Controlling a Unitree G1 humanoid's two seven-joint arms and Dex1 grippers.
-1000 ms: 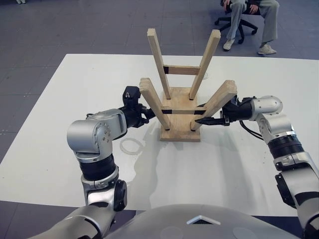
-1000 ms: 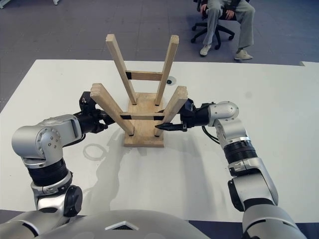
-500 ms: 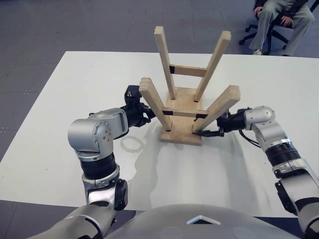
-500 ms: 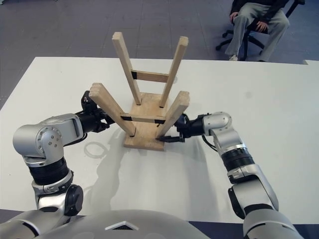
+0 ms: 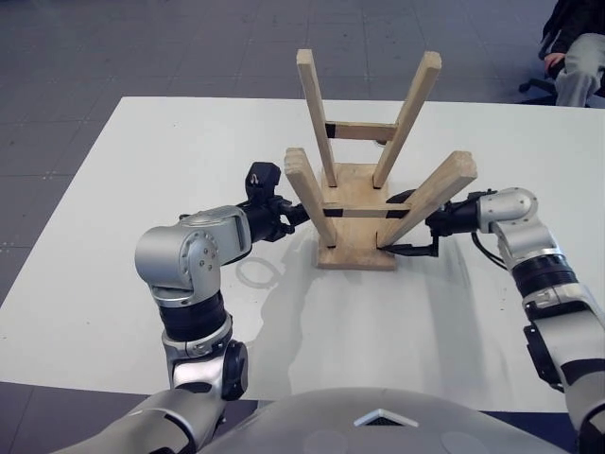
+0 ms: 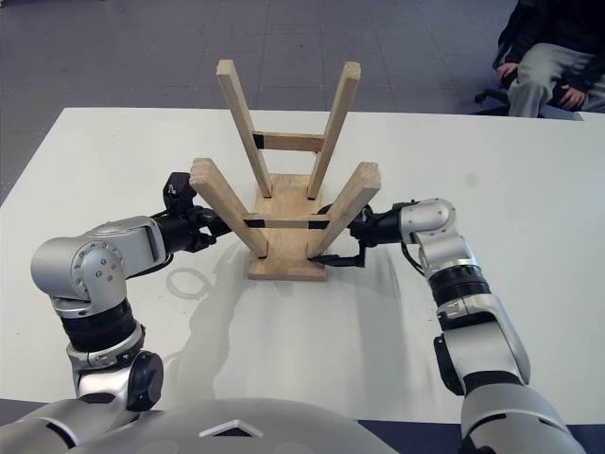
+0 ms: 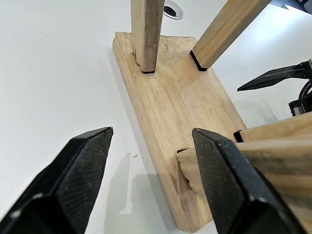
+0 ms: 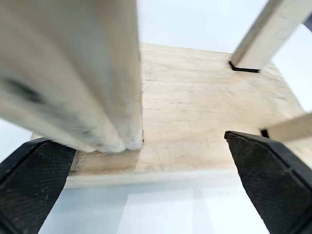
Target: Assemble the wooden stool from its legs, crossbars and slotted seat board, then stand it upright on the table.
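Observation:
The wooden stool lies upside down on the white table [image 5: 123, 208]: its seat board [image 5: 357, 238] is flat on the table and its legs point up and splay outward. Crossbars [image 5: 360, 211] join the legs in pairs. My left gripper [image 5: 291, 214] is open beside the near left leg [image 5: 310, 194], low by the board's corner [image 7: 180, 105]. My right gripper [image 5: 403, 225] is open, and its fingers stand either side of the foot of the near right leg [image 8: 83, 73], just above the board [image 8: 195, 102].
A faint ring-shaped shadow lies on the table below my left forearm. A round grommet hole [image 7: 171, 9] sits in the tabletop behind the stool. Bare table stretches to the near edge and to both sides.
My right gripper was partly open and pointed at the near right leg; it has dropped toward the seat board and opened around the leg's foot. The left gripper stays by the near left leg. The camera has shifted.

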